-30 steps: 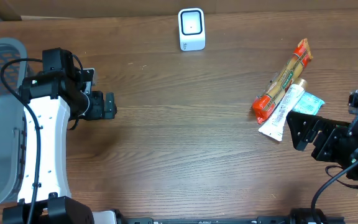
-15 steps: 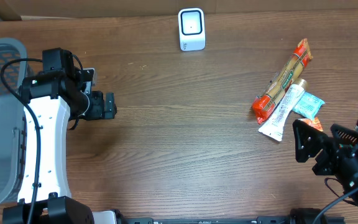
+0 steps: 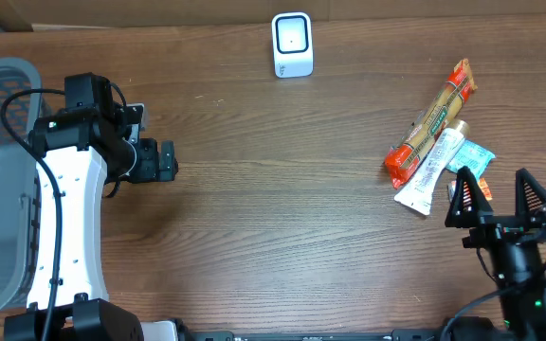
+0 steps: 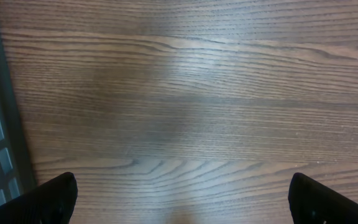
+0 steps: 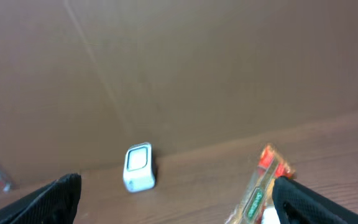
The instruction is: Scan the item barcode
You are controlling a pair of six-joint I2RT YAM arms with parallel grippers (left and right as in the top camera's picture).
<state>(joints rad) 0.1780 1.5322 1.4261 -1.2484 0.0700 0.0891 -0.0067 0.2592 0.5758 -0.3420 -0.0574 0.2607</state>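
Grey basket (image 3: 8,68) at left; white scanner (image 3: 292,44) stands well apart from packets (image 3: 434,123).

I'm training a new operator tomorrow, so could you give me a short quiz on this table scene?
1. True or false: the left pincer and the right pincer both stand open and hold nothing.
2. Multiple choice: the small white box-shaped scanner stands A) near the table's far edge, B) near the edge closest to the arm bases, C) in the middle of the table.
3. Fill in: the long orange-red snack packet lies on the robot's ___ side.
Key: 1 true; 2 A; 3 right.
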